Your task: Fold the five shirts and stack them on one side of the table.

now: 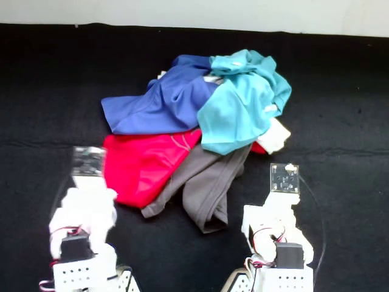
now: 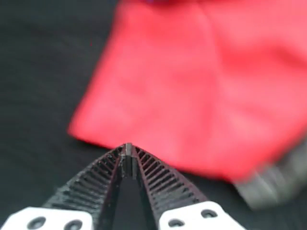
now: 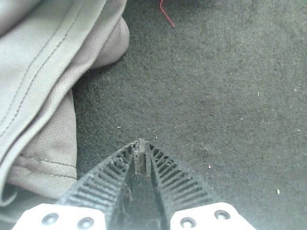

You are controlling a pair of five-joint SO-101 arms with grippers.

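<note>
**A:** Where are the shirts?

**B:** All 5 lie crumpled in 1 heap at the middle of the black counter (image 1: 340, 121). The blue shirt (image 1: 155, 103) is at the far side, and the teal shirt (image 1: 240, 109) lies partly over it and over the others. The red shirt (image 1: 143, 161) spreads toward my left arm, and the grey shirt (image 1: 206, 182) trails out from under the teal one toward the near edge. A bit of the white shirt (image 1: 276, 135) shows beside the teal one.

**A:** And your left hand?

**B:** My left hand (image 2: 127, 148) is closed, its fingertips pressed together with nothing between them. It sits over bare counter, with its tip at the near edge of the red shirt. I cannot tell whether it touches the cloth.

**A:** The right one?

**B:** My right hand (image 3: 140, 143) is closed too and grips nothing. It points at bare counter just beside a folded edge of the grey shirt, apart from it. A short red thread (image 3: 167, 14) lies on the counter farther off.
</note>
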